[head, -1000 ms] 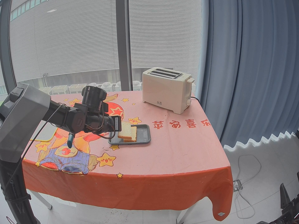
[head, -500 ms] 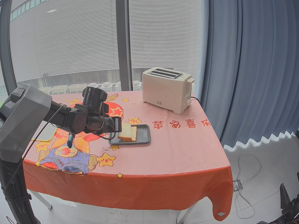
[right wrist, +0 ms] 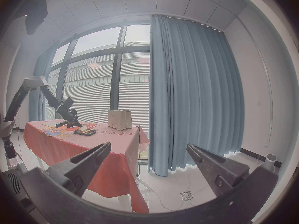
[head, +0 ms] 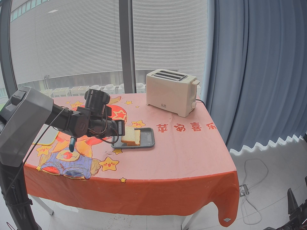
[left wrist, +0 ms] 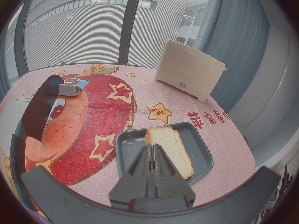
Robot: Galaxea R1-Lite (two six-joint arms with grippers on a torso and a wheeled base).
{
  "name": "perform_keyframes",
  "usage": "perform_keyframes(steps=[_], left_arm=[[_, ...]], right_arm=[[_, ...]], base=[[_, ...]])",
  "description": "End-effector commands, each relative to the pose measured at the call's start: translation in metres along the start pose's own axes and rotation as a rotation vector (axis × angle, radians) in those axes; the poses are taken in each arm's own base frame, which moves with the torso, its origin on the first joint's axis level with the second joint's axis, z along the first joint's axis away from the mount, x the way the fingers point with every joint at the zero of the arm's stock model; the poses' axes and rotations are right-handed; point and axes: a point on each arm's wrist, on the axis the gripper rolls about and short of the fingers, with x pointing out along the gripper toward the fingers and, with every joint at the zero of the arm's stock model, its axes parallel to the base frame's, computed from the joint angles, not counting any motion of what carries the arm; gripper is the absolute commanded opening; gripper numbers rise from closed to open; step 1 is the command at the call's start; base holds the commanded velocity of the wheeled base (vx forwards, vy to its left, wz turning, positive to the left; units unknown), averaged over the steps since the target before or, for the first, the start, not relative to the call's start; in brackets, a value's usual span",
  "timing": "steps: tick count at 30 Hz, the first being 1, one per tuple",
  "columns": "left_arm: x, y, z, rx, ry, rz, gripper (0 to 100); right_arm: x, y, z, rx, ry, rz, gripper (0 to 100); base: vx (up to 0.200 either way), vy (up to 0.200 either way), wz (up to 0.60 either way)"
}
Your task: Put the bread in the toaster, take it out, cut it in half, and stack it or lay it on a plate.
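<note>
Left wrist view: my left claw looks clenched and empty, tips against the bread slice on the grey tray. Soft, squishy stuff, so I'd pinch the crust edges lightly.

Pale bread slices propped aslant on a grey tray, cream two-slot toaster upright well behind

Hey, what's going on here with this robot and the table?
The left gripper, fingers together, sits right at the edge of the bread, slices lying in a grey tray on the table. The toaster stands farther back with nothing sticking out of its slots. The right gripper hangs open, well away from the table.
</note>
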Motion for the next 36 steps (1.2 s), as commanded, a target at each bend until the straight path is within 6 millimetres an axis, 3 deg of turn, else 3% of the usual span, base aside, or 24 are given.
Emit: perform_keyframes(steps=[1,19,20,36], left_arm=[[0.0011,-0.0033,-0.0004,0.004,0.001,-0.007,0],[0.0058,-0.0042,-0.0026,0.006,0.008,-0.005,0],[0.0059,-0.004,-0.003,0.006,0.01,-0.003,100],[0.0055,-0.0054,-0.0033,0.007,0.009,-0.007,100]], right_arm=[[0.0002,0.0,-0.0052,0.0,0.003,0.0,100],[0.0002,0.0,-0.0052,0.0,0.003,0.0,100],[0.0002,0.0,-0.0052,0.0,0.003,0.0,100],[0.0002,0.0,-0.0052,0.0,0.003,0.0,100]], base=[[0.0,0.0,0.0],[0.0,0.0,0.0],[0.0,0.0,0.0],[0.0,0.0,0.0]])
